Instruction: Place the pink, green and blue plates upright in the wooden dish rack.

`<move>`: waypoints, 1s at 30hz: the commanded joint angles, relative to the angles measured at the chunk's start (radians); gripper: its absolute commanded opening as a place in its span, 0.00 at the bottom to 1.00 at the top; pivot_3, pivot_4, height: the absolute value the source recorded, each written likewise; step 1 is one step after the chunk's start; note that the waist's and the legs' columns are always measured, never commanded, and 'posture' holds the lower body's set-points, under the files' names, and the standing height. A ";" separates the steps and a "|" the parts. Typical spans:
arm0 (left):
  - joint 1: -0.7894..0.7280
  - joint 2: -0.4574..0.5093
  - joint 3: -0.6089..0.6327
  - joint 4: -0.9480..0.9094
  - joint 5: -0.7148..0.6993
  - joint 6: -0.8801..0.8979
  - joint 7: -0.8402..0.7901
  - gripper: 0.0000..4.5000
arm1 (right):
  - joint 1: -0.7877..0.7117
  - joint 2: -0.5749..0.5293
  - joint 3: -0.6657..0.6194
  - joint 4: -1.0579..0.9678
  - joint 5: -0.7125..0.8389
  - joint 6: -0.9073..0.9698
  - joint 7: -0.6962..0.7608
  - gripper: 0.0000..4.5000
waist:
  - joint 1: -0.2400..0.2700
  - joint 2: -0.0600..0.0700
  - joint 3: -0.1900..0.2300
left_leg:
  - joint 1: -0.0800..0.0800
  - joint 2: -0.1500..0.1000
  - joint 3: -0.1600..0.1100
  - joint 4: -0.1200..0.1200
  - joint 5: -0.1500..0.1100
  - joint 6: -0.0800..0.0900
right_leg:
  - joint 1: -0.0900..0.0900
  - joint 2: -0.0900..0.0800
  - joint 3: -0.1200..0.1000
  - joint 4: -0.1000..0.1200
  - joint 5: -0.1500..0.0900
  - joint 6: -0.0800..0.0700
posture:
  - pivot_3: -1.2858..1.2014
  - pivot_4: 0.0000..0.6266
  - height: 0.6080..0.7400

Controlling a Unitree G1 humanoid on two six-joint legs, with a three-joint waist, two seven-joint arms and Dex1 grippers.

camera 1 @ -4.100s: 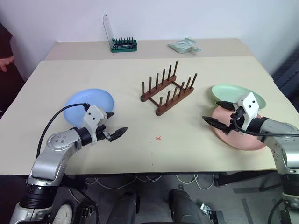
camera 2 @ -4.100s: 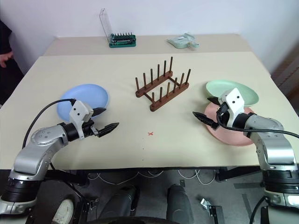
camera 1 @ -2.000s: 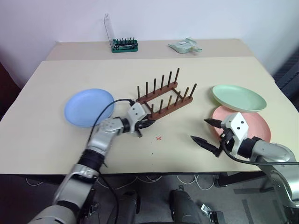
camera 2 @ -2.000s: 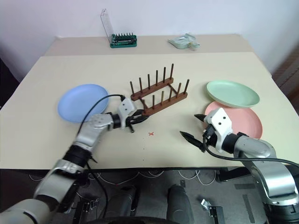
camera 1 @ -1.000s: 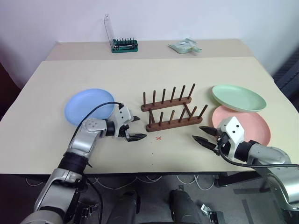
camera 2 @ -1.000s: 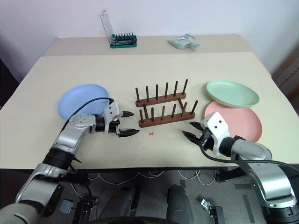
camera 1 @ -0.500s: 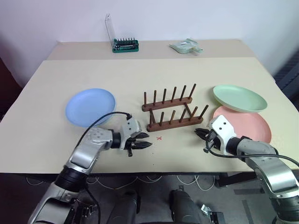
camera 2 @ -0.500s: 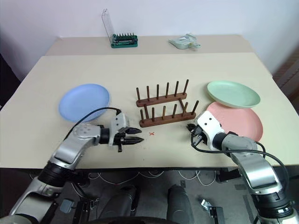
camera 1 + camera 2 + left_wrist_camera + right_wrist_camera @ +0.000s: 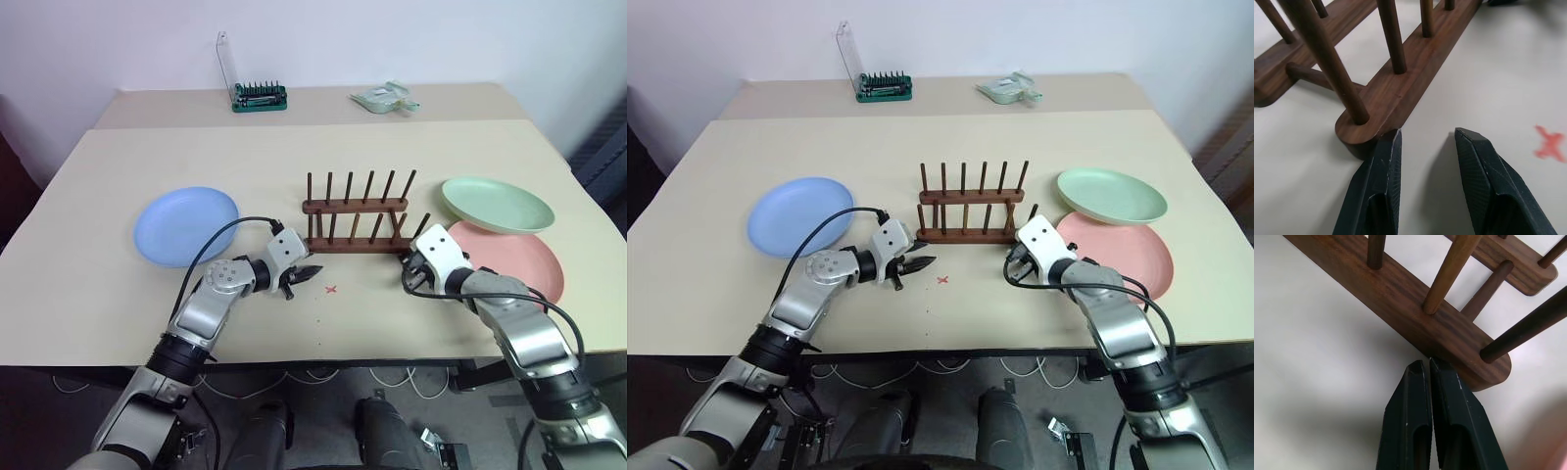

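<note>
Two claws at the wooden dish rack (image 9: 357,217) — left gripper (image 9: 1425,142) partly spread, right gripper (image 9: 1429,369) pinched together, both touching its ends.

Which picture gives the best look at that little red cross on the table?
The left wrist view: the red cross is close up beside the left gripper. Both eye views show it as a small mark before the wooden dish rack.

- Wooden dish rack (image 9: 972,210) stands empty mid-tabletop (image 9: 950,137).
- Left tool (image 9: 918,262) and right tool (image 9: 1014,266) flank its near rail.
- Blue plate (image 9: 800,215), green plate (image 9: 1111,195) and pink plate (image 9: 1122,254) lie flat.
</note>
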 commanded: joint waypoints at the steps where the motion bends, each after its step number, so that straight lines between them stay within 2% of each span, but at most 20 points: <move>1: -0.026 -0.007 0.017 0.069 0.029 -0.018 0.040 0.39 | -0.069 0.030 -0.002 0.090 -0.052 -0.049 -0.052 0.03 | 0.002 0.000 0.000 | 0.000 0.000 0.000 0.000 0.000 0.000 | 0.000 0.000 0.000 0.000 0.000 0.000 | 0.52 0.24 1.00; 10: -0.088 -0.036 0.019 0.173 0.052 -0.054 0.096 0.39 | -0.141 0.076 -0.007 0.181 -0.081 -0.103 -0.056 0.03 | 0.001 0.000 -0.001 | 0.000 0.000 0.000 0.000 0.000 -0.001 | 0.000 0.000 0.000 0.001 0.000 0.000 | 0.52 0.24 1.00; 18: -0.075 -0.029 0.020 0.156 0.046 -0.072 0.083 0.39 | -0.093 0.056 -0.023 0.086 -0.066 -0.113 -0.013 0.03 | -0.001 0.001 -0.001 | 0.000 0.000 0.000 0.000 0.000 -0.001 | -0.001 0.000 0.000 0.001 0.000 0.000 | 0.52 0.24 1.00; 21: -0.070 -0.023 0.036 0.148 0.046 -0.058 0.099 0.39 | -0.044 -0.003 -0.062 -0.037 -0.038 -0.101 0.051 0.03 | -0.001 0.001 -0.001 | 0.000 0.000 0.000 -0.001 0.000 -0.001 | -0.001 0.000 0.000 0.001 0.000 0.000 | 0.52 0.24 1.00; 24: -0.054 -0.010 0.045 0.124 0.039 -0.066 0.089 0.39 | 0.048 -0.107 -0.161 -0.212 0.035 -0.070 0.150 0.03 | 0.003 0.001 -0.001 | -0.001 0.000 0.000 -0.001 0.000 0.000 | -0.001 0.000 0.000 0.001 0.000 0.000 | 0.52 0.24 1.00; 28: -0.043 -0.006 0.043 0.098 0.037 -0.052 0.086 0.39 | 0.149 -0.218 -0.288 -0.310 0.135 0.011 0.254 0.03 | 0.001 0.001 -0.001 | -0.001 0.000 0.000 -0.001 0.000 0.000 | -0.001 0.000 0.000 0.000 0.000 0.000 | 0.52 0.24 1.00; 30: -0.037 -0.008 0.041 0.069 0.014 -0.056 0.053 0.37 | 0.242 -0.288 -0.379 -0.348 0.172 0.065 0.318 0.15 | 0.004 0.001 -0.001 | -0.001 0.000 0.000 -0.001 0.000 0.000 | -0.001 0.000 0.000 0.000 0.000 0.000 | 0.52 0.24 1.00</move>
